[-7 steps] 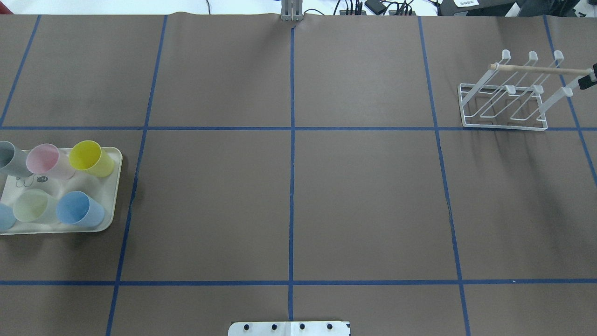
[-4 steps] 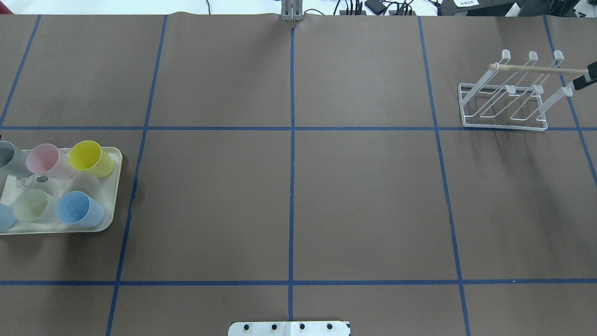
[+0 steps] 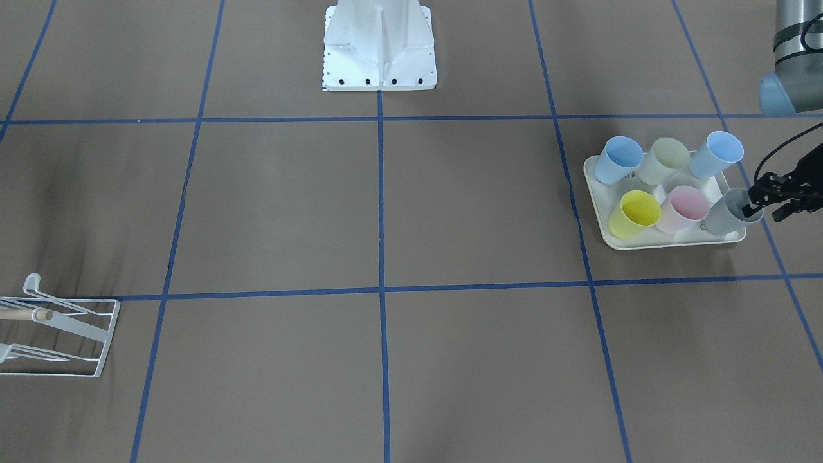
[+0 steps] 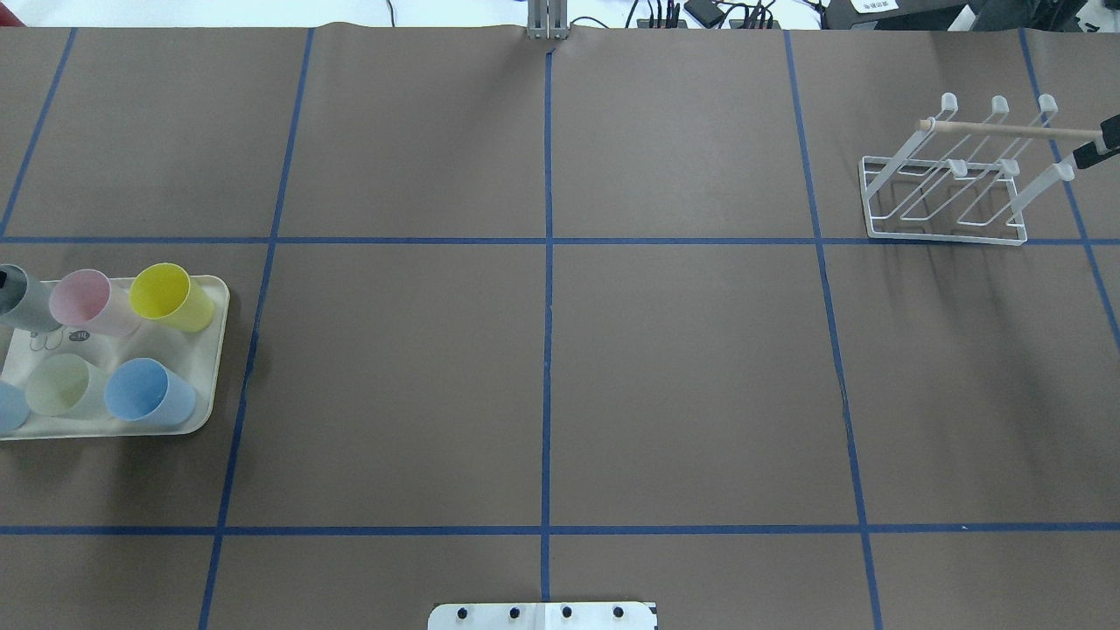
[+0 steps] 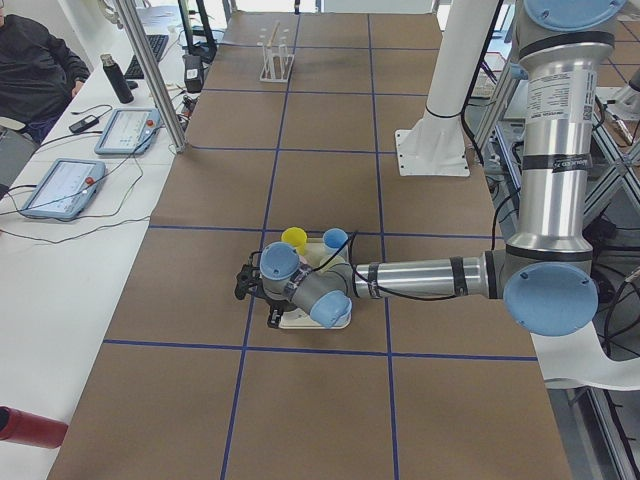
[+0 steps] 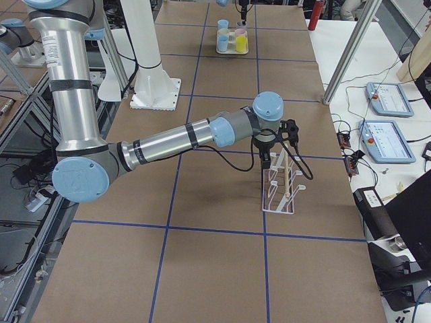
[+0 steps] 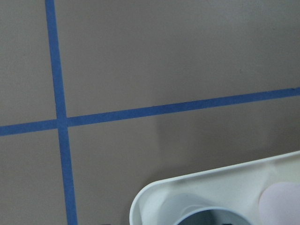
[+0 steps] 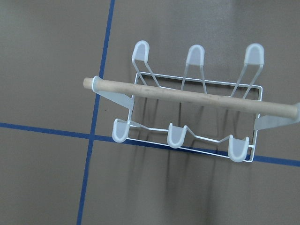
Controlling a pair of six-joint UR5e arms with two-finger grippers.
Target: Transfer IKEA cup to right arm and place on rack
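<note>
IKEA cup work has barely begun: the grey cup (image 3: 726,217) sits on the cream tray (image 3: 601,222) at its outer corner, beside five other cups. The left gripper (image 3: 763,211) is at that cup's rim, its jaws apparently apart with one finger over the mouth, so the grasp looks unfinished. The right gripper (image 6: 262,151) hovers above the rack (image 8: 195,55), which holds no cup; its jaws stand wide open. Lifting, hand-over and placing all remain.
</note>
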